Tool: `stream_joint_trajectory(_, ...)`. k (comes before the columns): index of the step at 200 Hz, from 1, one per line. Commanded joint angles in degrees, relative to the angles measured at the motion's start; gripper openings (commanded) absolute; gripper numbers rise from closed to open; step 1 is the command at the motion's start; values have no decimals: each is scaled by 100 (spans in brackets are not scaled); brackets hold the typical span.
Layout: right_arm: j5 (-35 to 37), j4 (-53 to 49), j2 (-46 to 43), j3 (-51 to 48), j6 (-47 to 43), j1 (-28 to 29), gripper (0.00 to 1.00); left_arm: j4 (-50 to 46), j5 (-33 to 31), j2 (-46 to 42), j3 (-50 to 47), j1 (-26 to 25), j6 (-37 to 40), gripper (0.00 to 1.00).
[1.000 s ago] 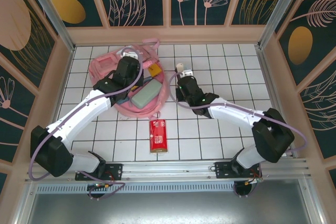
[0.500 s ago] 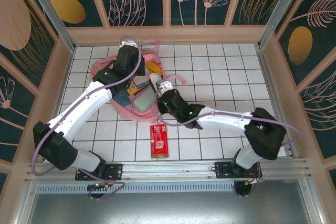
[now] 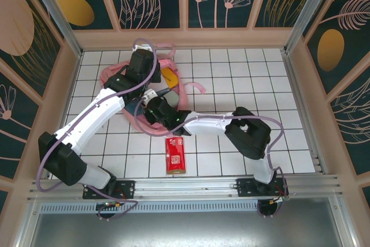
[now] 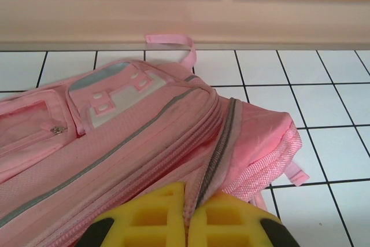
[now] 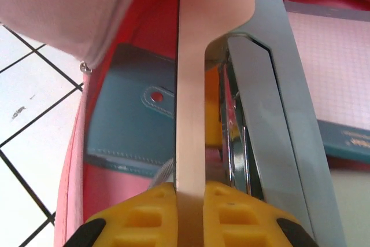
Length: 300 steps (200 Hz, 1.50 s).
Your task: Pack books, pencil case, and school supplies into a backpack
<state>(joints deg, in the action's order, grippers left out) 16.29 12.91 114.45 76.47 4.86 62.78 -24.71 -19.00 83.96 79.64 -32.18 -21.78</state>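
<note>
1. Pink backpack [image 3: 111, 77] lies on the white-tiled table [image 3: 243, 67], left of centre toward the back. Its main compartment is open on the near-right side. In L wrist view, front pockets and grey zip lines face up.
2. Yellow book [image 3: 169, 76] pokes from the bag's right side in the overhead view. A loose pink strap [image 3: 198, 87] trails onto the tiles just beside it.
3. Stapler [image 5: 272, 85], grey w/ chrome inner parts, sits inside the opening w/ pink lining around it. R gripper [image 5: 189, 212] reaches across from the right into the bag, jaws clamped on the stapler's pale flat bar.
4. Also inside the bag, per R wrist view: a flat teal case [image 5: 130, 125] w/ stitched edge and snap hole, left of the stapler. A pale grid-patterned pad [image 5: 329, 50] w/ teal edge lies to its right.
5. L gripper [image 4: 188, 224] is at the bag's edge, jaws together, pinching pink fabric right beside the grey zip.
6. Red packet [image 3: 175, 155] w/ white markings lies flat on the table toward the near edge. It sits apart from the bag, just below the R arm.
</note>
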Motion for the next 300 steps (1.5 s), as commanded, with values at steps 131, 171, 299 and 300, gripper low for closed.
stream_joint_trajectory(131, -24, 392, 557, 875, -384, -36, 51, 936, 196, -62, 37, 136, -151, 0)
stream_joint_trajectory(171, 268, 160, -499, -294, 41, -29, 51, 950, 203, -63, -27, 166, -167, 0)
stream_joint_trajectory(299, 1005, -1403, -2257, -3406, 2567, 935, 50, 1170, 380, -72, -290, 232, -257, 0)
stream_joint_trajectory(300, 1011, -1413, -2246, -3408, 2583, 945, 50, 1170, 380, -73, -290, 231, -257, 0)
